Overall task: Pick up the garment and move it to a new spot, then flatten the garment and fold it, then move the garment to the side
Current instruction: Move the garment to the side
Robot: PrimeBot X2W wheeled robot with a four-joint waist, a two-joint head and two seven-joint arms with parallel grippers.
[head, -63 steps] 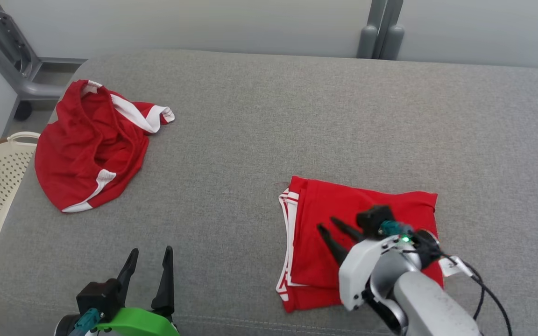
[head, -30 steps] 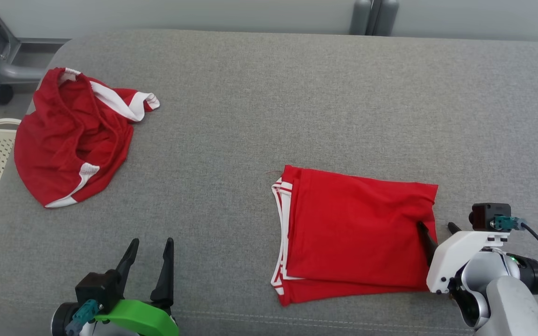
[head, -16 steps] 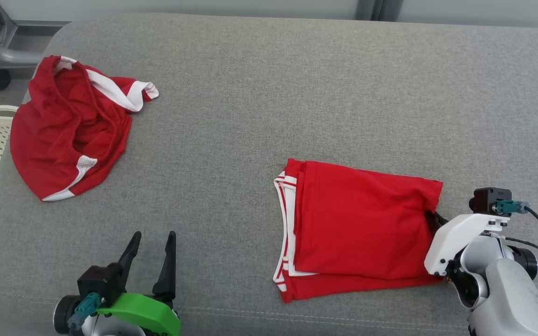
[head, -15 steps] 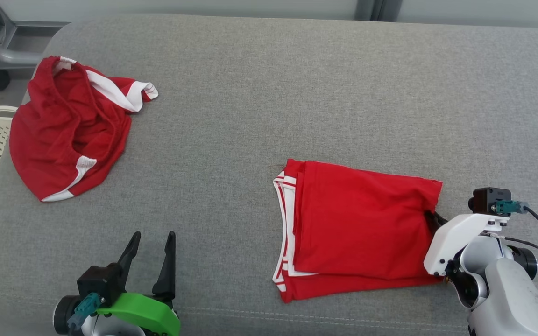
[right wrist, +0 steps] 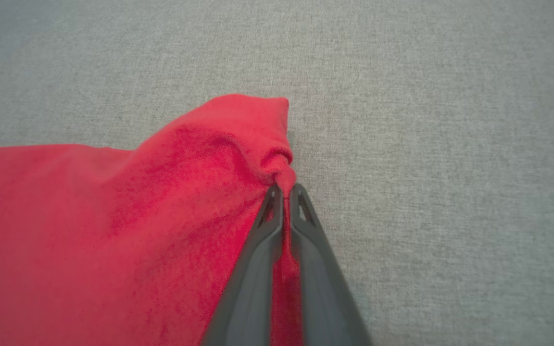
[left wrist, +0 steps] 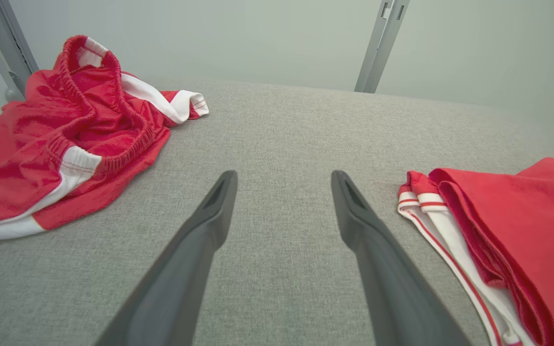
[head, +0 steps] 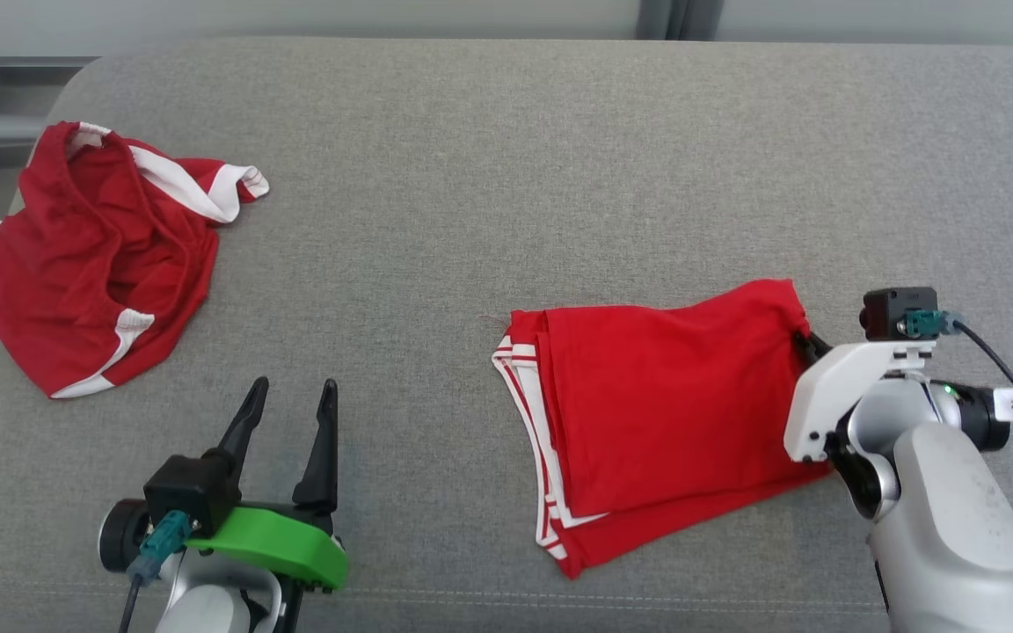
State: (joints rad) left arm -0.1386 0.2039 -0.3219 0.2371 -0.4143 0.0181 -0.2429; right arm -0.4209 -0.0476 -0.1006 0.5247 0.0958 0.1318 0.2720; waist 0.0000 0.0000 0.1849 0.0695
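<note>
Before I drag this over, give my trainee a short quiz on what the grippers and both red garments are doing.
1. True or false: the left gripper is shut on cloth.
2. Where does the right gripper pinch the folded garment? A) its striped hem B) its far right corner C) its middle
3. Fill in: the crumpled garment lies on the gray cushion toward the robot's far ____.
Key: 1 false, its fingers stand apart over bare cushion; 2 B; 3 left.

Your left fingers [head: 324,440]: spread wide, pointing forward, holding nothing.
Your right fingers [right wrist: 262,235]: pinched together on the garment's [head: 665,396] edge.
</note>
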